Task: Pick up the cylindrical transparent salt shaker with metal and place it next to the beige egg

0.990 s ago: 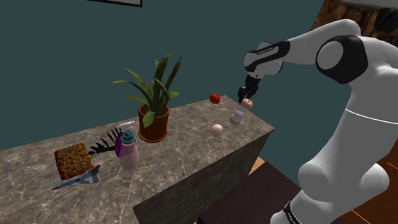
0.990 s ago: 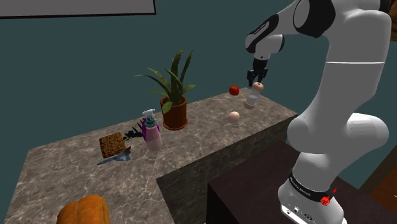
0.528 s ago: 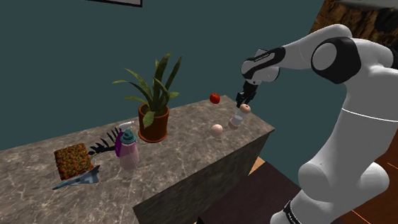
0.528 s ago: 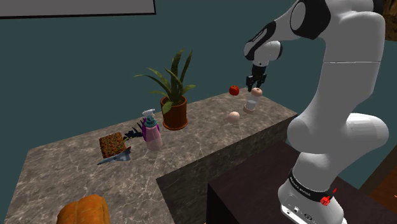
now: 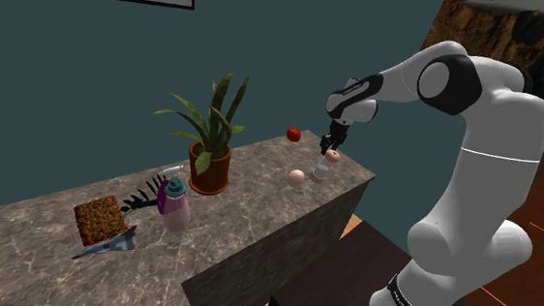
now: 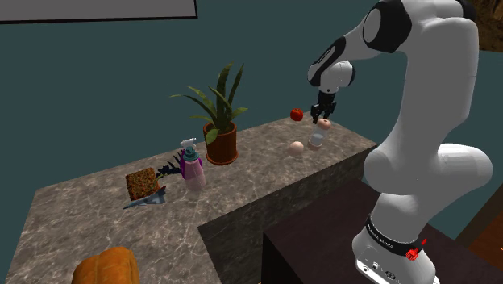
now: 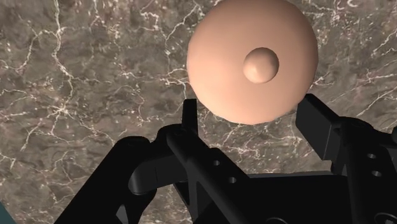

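Reaching over the stone-patterned counter (image 5: 264,211), the gripper (image 5: 333,150) pinches the salt shaker (image 5: 321,172) by its pinkish cap, held low, apparently for release at three o'clock of the egg (image 5: 297,176).

The veined stone desk (image 5: 264,220) carries, from the shoulder view's left: a brown speckled block (image 5: 99,219), a pink spray bottle (image 5: 174,205), a potted plant (image 5: 210,166), a beige egg (image 5: 297,177), and a red fruit (image 5: 294,134) at the far right corner.
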Controlling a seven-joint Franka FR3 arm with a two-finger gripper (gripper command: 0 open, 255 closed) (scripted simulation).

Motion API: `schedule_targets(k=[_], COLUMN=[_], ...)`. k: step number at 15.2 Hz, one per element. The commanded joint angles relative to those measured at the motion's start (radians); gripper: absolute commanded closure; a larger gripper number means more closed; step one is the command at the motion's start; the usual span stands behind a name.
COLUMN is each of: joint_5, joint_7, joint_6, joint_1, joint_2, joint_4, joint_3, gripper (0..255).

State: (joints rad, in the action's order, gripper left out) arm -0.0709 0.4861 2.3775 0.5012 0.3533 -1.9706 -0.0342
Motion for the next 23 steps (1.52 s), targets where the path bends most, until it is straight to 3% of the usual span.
schedule_targets(k=[1, 14, 22, 23], joint_5=[-0.002, -0.015, -0.015, -0.015], joint_7=[0.000, 0.013, 0.014, 0.014], joint_6=[0.022, 0.157, 0.163, 0.163], joint_1=[-0.001, 0.004, 0.004, 0.004], joint_2=[0.017, 0.142, 0.148, 0.148], joint_4=[-0.004, -0.015, -0.014, -0.014], joint_3=[0.001, 0.009, 0.009, 0.009], gripper=[255, 255, 255, 0])
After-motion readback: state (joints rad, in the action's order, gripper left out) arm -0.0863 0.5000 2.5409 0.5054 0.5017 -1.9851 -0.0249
